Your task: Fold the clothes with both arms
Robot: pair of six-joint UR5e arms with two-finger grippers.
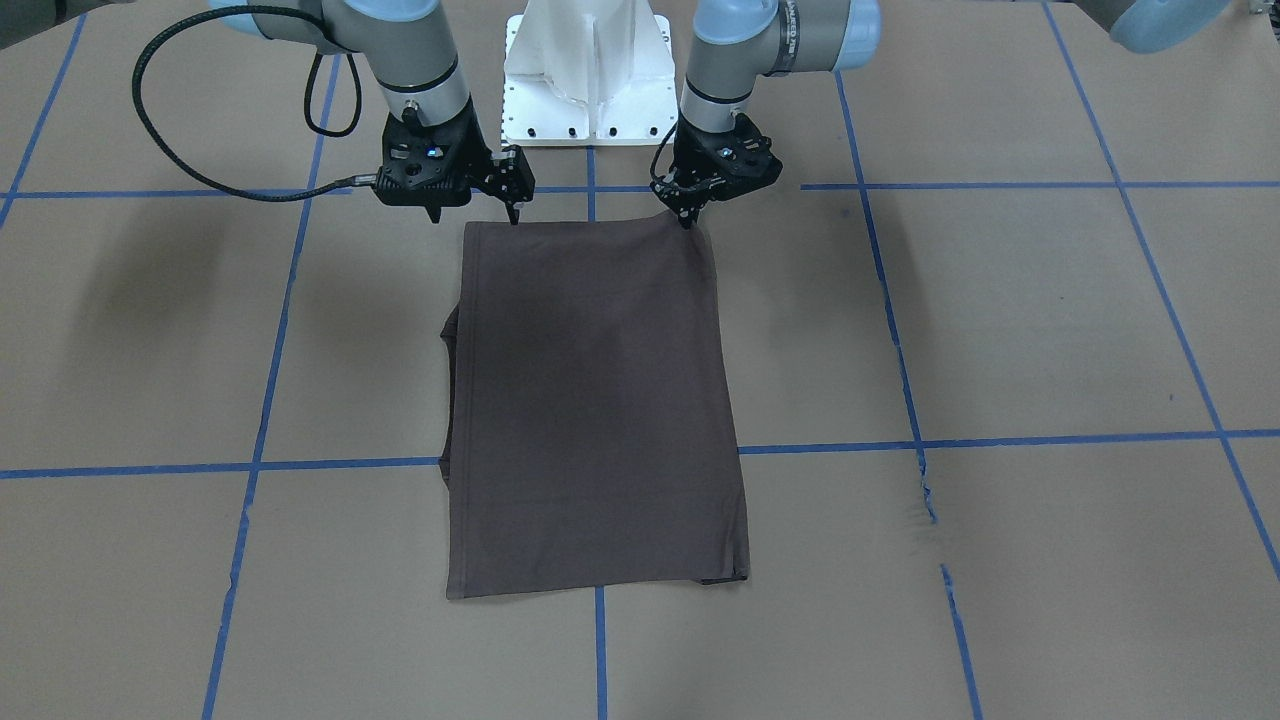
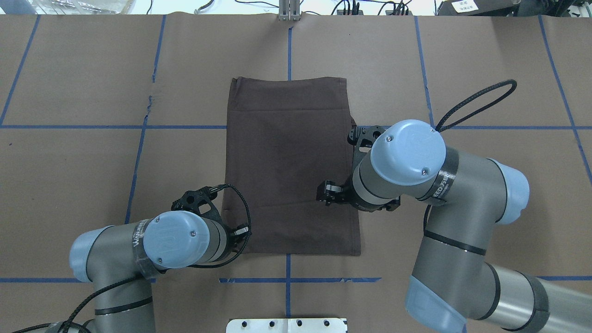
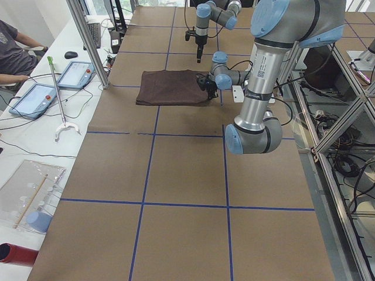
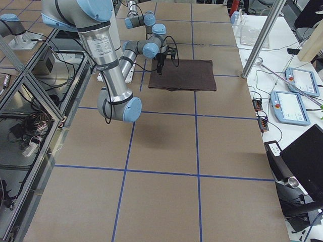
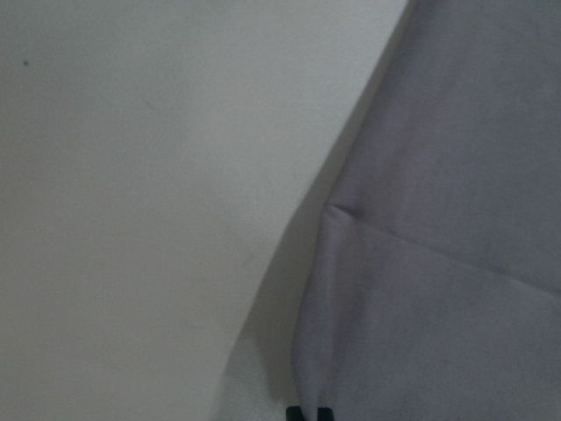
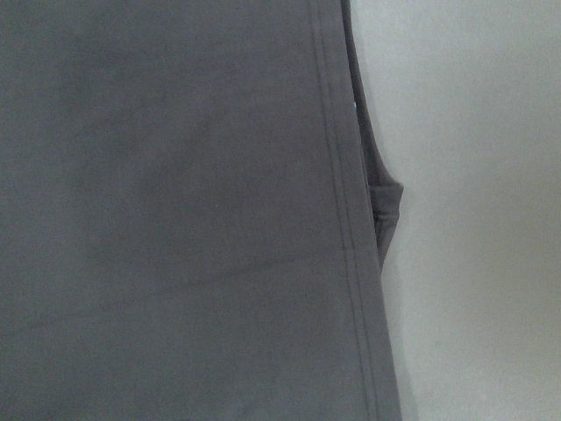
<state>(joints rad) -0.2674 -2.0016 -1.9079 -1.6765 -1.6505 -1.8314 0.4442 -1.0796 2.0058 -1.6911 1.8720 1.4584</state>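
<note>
Front view: T-shirt [image 1: 600,400] folded to rectangle, lying flat, stretching away from both grippers. Left gripper [image 1: 688,216] pinched on its near corner. Right gripper [image 1: 475,214] looks spread, straddling other corner, nothing held.

Left wrist: fingertips [image 5: 308,412] together at raised edge. Risk: only top layer caught, stack peels open.

Right wrist: tucked under-layer [image 6: 388,206] pokes out beside hem. Lopsided lift could drag it loose.

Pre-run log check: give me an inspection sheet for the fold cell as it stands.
Surface: brown paper table, blue tape grid.
Job's things: T-shirt folded to a rectangle, lying flat.
Clutter: nothing seen.
Grippers: left gripper fingers appear shut on a robot-side shirt corner; right gripper at the other robot-side corner, state unclear.
Cables: black cable loops off the right arm, clear of the shirt.
Surroundings: white pedestal; touchscreen pendants and a person at the side bench.
</note>
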